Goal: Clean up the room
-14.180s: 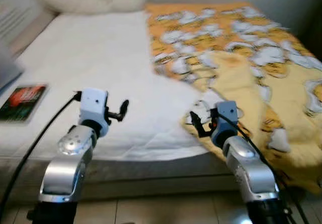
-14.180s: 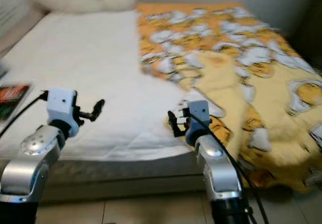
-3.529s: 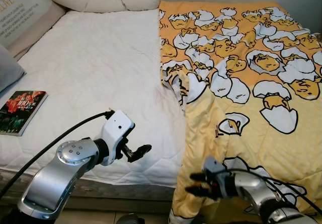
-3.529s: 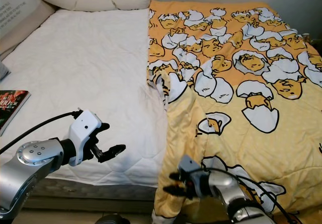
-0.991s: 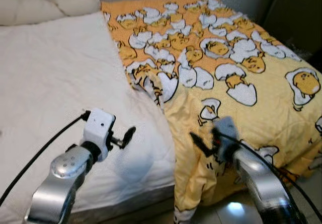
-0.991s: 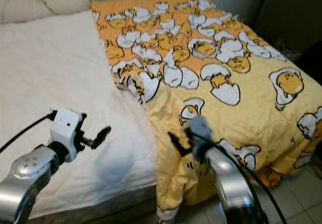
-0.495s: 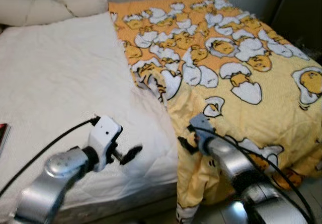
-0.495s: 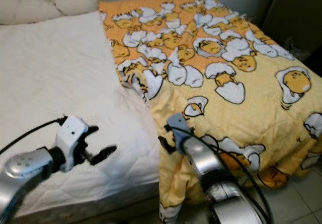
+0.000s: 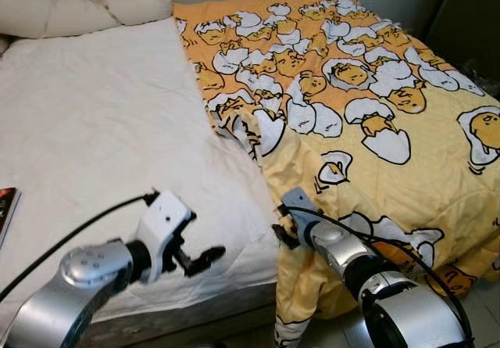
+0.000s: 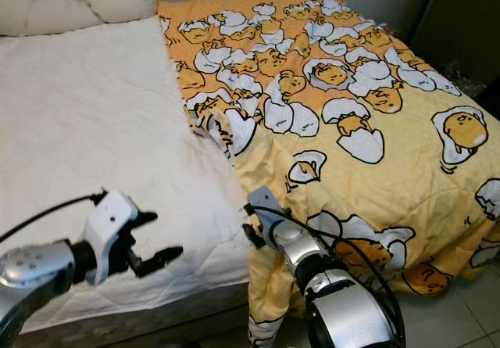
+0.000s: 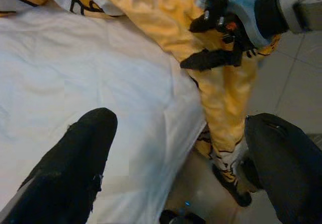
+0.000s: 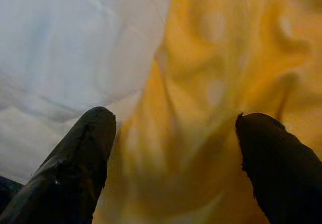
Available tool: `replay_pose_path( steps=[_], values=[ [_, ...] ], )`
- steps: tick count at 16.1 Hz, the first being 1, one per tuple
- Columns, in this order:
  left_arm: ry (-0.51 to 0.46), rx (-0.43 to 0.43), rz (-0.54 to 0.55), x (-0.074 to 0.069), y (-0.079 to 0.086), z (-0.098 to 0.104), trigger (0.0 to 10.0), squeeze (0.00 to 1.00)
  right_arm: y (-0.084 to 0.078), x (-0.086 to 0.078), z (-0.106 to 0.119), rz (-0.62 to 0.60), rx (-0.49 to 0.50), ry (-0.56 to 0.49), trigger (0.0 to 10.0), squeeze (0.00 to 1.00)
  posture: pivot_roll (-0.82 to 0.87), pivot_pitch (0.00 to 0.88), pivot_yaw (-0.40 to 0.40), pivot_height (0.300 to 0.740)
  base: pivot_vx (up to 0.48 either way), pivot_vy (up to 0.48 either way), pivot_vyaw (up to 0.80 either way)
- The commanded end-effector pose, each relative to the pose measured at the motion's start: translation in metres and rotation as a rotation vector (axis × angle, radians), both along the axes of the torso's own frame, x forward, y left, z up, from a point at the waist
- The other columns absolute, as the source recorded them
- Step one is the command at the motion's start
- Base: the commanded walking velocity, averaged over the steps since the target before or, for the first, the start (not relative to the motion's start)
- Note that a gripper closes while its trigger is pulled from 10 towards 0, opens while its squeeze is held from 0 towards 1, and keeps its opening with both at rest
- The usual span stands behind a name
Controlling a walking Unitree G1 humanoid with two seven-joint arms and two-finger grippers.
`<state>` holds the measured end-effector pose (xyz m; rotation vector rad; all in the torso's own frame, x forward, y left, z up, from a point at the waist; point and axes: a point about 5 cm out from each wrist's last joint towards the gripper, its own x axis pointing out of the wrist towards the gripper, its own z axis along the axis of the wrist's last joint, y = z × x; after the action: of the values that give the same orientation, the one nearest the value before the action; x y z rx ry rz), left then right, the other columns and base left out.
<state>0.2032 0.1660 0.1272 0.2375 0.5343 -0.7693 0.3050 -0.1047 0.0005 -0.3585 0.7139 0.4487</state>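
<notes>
A yellow blanket (image 9: 367, 90) printed with egg cartoons covers the right half of the bed and hangs over its front edge. The left half is bare white sheet (image 9: 94, 129). My right gripper (image 9: 280, 232) is at the blanket's left front edge, where it meets the sheet. It is open, and in the right wrist view its fingers (image 12: 85, 158) straddle a fold of the yellow blanket (image 12: 216, 83). My left gripper (image 9: 205, 257) hovers open over the sheet near the bed's front edge, holding nothing. In the left wrist view, the right gripper (image 11: 216, 58) touches the hanging blanket.
Two cream pillows (image 9: 78, 12) lie at the head of the bed. A book (image 9: 4, 207) peeks in at the left edge of the sheet. A dark panel (image 9: 469, 19) stands at the far right. Tiled floor (image 9: 484, 317) shows beside the bed.
My right gripper has drawn in closer to the blanket's edge at the mattress corner. The left gripper has sunk slightly towards the front edge. The camera has shifted a little.
</notes>
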Motion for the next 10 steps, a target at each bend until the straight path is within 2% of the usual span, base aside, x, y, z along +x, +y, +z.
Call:
replay_pose_path(
  steps=[1, 5, 10],
  values=[
    [-0.008, 0.009, 0.01, -0.0032, -0.001, 0.0037, 10.0, 0.0, -0.0023, 0.0036, 0.003, -0.001, -0.023, -0.016, 0.0, 0.0, 0.19, 0.009, 0.012, 0.74, 0.0, 0.0, 0.0],
    [-0.009, 0.004, 0.022, -0.0031, -0.0039, 0.0061, 10.0, 0.0, -0.0093, 0.004, 0.0022, -0.037, -0.033, -0.021, 0.0, 0.0, 0.2, 0.011, 0.0, 0.74, 0.0, 0.0, 0.0],
    [-0.016, 0.002, 0.056, 0.0005, -0.0028, 0.0084, 10.0, 0.0, -0.01, 0.0041, 0.0022, -0.039, -0.031, -0.018, 0.0, 0.0, 0.21, 0.0, -0.007, 0.74, 0.0, 0.0, 0.0]
  ],
)
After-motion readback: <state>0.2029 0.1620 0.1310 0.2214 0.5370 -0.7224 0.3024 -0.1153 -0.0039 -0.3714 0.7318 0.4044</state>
